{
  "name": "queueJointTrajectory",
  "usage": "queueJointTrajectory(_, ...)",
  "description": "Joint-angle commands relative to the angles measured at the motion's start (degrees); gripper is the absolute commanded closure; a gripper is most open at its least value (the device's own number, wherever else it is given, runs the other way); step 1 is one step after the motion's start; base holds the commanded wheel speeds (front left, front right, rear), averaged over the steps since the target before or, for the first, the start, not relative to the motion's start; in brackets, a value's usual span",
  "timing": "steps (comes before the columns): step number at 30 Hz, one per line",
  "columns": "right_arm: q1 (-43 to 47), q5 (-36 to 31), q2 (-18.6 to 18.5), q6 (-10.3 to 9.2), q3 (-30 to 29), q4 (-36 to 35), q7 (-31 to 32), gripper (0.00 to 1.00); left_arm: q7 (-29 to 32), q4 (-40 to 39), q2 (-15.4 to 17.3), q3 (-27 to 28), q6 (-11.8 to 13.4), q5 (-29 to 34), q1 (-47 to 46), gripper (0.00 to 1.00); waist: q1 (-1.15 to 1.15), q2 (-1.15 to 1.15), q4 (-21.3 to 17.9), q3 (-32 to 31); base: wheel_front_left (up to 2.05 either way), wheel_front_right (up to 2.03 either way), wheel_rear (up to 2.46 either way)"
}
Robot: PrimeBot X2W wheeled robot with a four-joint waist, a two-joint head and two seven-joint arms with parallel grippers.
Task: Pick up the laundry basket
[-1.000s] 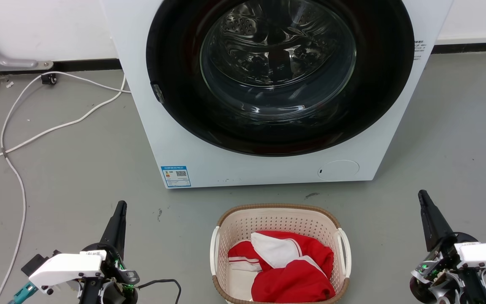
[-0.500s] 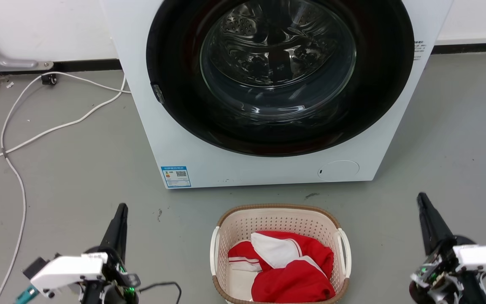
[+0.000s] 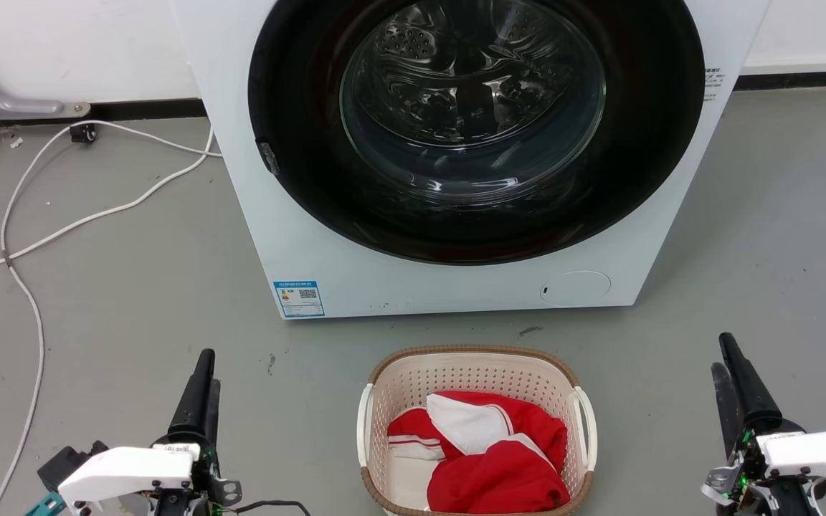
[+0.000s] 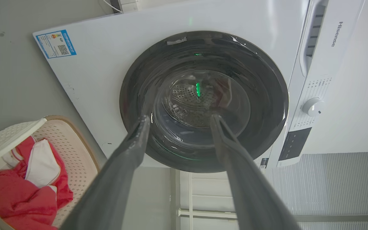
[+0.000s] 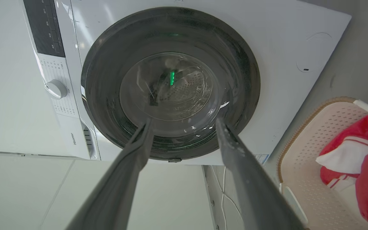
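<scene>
The laundry basket, cream with a brown rim and white side handles, stands on the grey floor in front of the washing machine and holds red and white clothes. My left gripper hovers well to its left and my right gripper well to its right, both apart from the basket. In the left wrist view the left gripper is open and empty, with the basket at lower left. The right gripper is also open and empty, with the basket at lower right.
The white washing machine with its round dark glass door stands right behind the basket. White cables trail over the floor at the left. Bare floor lies between each gripper and the basket.
Both grippers sit slightly lower in the head view, and each now shows two fingers where one showed before. The basket has not moved.
</scene>
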Motion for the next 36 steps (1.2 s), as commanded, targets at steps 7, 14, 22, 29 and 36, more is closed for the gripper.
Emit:
queueJointTrajectory(7,0.65,-10.97,-0.15,0.0,0.58,-3.67,-2.09,0.0,-2.03,-3.06,0.24,-1.4,1.55,8.82,-0.6,0.0,0.0,0.0,-0.02,0.04,0.0,0.0,0.0)
queueJointTrajectory(14,1.63,-20.51,-0.17,0.0,1.42,-5.37,-3.78,0.0,-3.71,-4.53,0.26,-3.06,3.18,16.58,-0.14,0.0,0.0,0.0,-0.02,0.02,0.0,0.0,0.0)
queueJointTrajectory(22,2.64,-30.08,-0.18,0.0,2.21,-7.11,-5.59,0.0,-5.48,-5.9,0.29,-4.77,4.74,24.29,0.37,0.0,0.0,0.0,-0.02,0.02,0.0,0.0,0.0)
queueJointTrajectory(29,3.36,-36.86,-0.2,0.0,2.38,-8.47,-7.02,0.0,-6.93,-6.83,0.32,-5.93,5.57,30.09,0.7,0.0,0.0,0.0,-0.03,0.04,0.0,0.0,0.0)
queueJointTrajectory(36,3.86,-42.38,-0.21,0.0,3.18,-10.56,-8.34,0.0,-8.3,-7.7,0.34,-6.9,6.28,35.65,0.92,0.0,0.0,0.0,-0.07,0.05,0.0,0.0,0.0)
